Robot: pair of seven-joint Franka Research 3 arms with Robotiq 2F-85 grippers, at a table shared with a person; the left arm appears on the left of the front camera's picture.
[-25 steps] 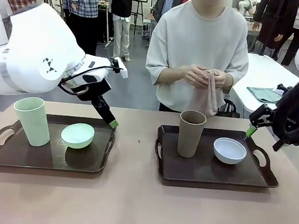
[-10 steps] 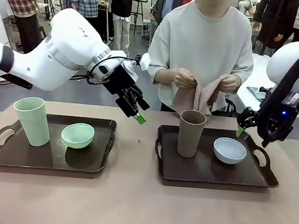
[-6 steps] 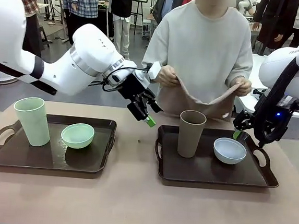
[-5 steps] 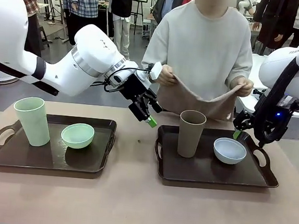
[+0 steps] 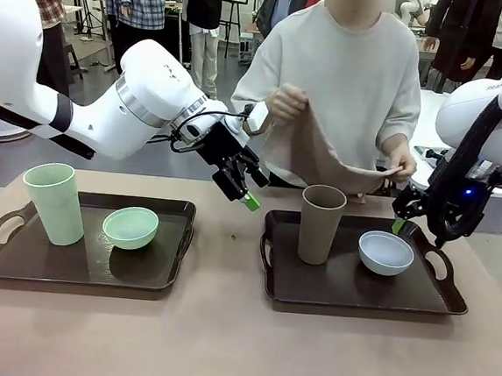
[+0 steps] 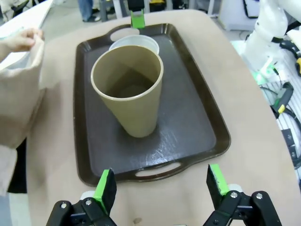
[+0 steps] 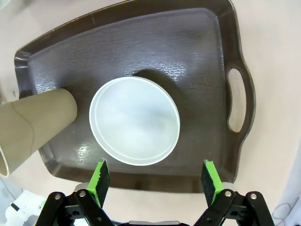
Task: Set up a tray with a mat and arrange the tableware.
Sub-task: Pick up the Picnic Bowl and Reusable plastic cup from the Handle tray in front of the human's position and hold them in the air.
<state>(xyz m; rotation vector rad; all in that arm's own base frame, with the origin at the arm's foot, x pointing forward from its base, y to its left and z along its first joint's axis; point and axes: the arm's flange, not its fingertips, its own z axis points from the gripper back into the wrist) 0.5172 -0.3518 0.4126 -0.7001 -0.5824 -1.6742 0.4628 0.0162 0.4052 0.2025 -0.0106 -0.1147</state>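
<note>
While the person holds the mat (image 5: 324,155) spread across the middle of the frame, both tools hang wide open with nothing in them. The left tool (image 5: 243,193) is just left of the brown tumbler (image 5: 321,223), and the right tool (image 5: 404,221) is over the white bowl (image 5: 386,253) on the right tray (image 5: 356,292). My worry is that the tumbler's tall, so a finger clipping its rim, or the drooping mat brushing it, could tip it onto the bowl.

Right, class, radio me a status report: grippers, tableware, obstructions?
Left gripper open, beside the right-hand tray. Right gripper open over pale bowl. Tan tumbler and bowl stand on bare tray. Person holds cloth spread behind; tableware likely in its way.
</note>
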